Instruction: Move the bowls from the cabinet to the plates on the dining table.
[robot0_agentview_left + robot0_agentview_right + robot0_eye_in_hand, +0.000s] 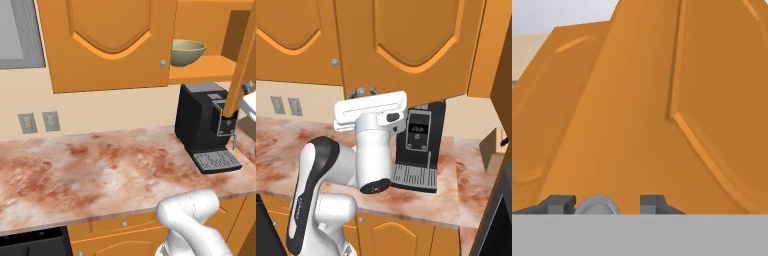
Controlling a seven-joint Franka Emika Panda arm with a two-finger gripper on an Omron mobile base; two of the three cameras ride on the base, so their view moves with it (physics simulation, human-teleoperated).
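Observation:
One olive-bronze bowl (187, 51) sits on the orange shelf of the cabinet (207, 69), whose right door (244, 60) is swung out towards me. My gripper (367, 91) reaches up to the bottom edge of that open door (406, 45). In the hand view my gripper (601, 204) is open, its fingertips (559, 204) on either side of the door's round silver knob (598, 206); the knob sits near the left tip, with a gap to the right one. The plates and the dining table are out of view.
A black coffee machine (205, 125) stands on the marbled counter (90, 170) right under the open shelf. The cabinet's left door (110, 45) is closed. Two wall outlets (39, 121) sit at the back left. A brown box (493, 150) lies far right.

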